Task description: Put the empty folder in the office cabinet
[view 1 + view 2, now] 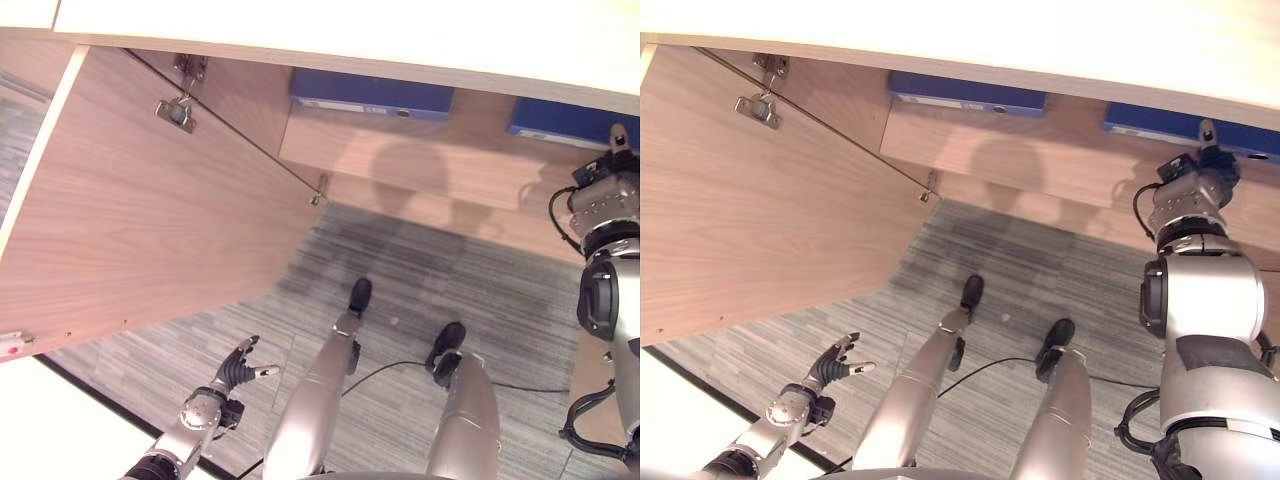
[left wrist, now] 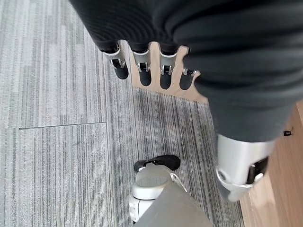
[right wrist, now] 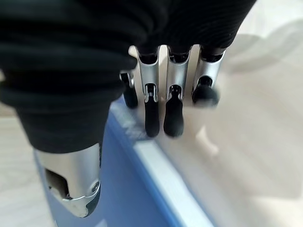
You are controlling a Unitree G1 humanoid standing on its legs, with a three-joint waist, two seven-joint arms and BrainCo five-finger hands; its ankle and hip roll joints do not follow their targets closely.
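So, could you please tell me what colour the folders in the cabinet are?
Blue, with a pale spine strip; the folders show best in the left eye view.

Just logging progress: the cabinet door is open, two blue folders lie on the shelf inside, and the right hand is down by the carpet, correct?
Not quite. The right hand is up at the right-hand blue folder on the wooden cabinet shelf, as the right wrist view shows. The wooden cabinet door is open, and the other blue folder lies there too.
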